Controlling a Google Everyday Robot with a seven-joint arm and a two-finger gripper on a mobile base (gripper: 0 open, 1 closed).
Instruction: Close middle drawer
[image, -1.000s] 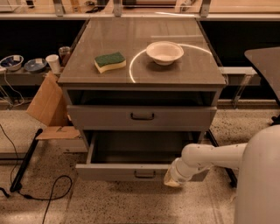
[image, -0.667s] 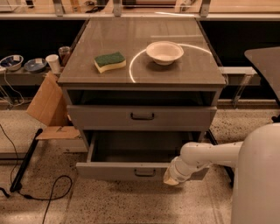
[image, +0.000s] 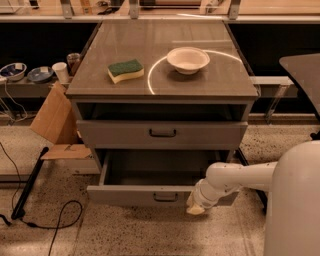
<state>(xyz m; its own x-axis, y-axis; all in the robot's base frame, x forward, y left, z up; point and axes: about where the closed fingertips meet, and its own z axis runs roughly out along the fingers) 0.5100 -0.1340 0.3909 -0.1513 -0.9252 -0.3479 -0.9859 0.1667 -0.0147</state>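
Note:
The middle drawer (image: 130, 195) is the low grey one with a strip-like front and a small dark bar handle (image: 165, 198). It stands pulled out from the cabinet, and its shallow tray looks empty. My gripper (image: 195, 206) is at the drawer's front panel, just right of the handle and low on its face, at the end of my white arm (image: 235, 179), which reaches in from the right. The grey drawer with the taller front (image: 162, 133) sits shut above it.
A green sponge (image: 125, 70) and a white bowl (image: 188, 59) lie on the cabinet top. Cardboard (image: 52, 122) leans at the cabinet's left side. A black pole (image: 30, 182) and a cable (image: 55, 225) lie on the floor at left. My white body (image: 295, 205) fills the lower right.
My arm and body have shifted slightly left towards the cabinet. The drawer stands about as far out as before.

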